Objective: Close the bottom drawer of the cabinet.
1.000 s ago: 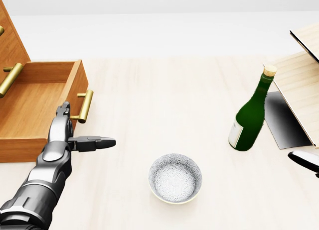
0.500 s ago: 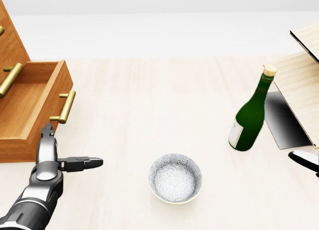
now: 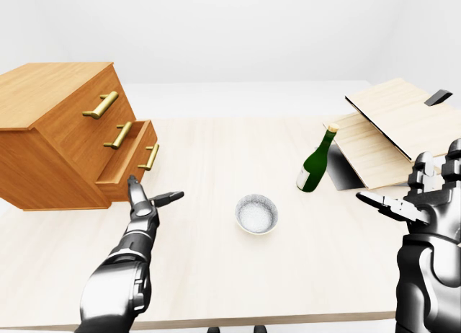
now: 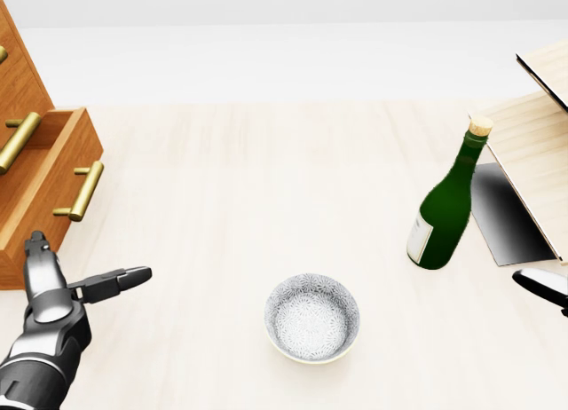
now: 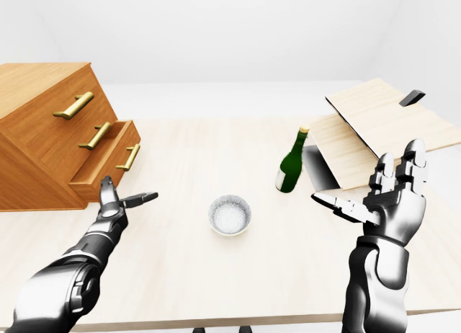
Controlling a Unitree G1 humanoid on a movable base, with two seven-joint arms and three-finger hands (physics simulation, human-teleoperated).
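Left hand [image 3: 148,201] fingers spread, holding nothing, just below the part-open bottom drawer [image 3: 130,157]; right hand [image 5: 389,196] raised, fingers splayed, empty.

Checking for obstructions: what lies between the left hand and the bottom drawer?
Nothing; in the head view a fingertip of the left hand overlaps the drawer's near edge.

No legible text anywhere.
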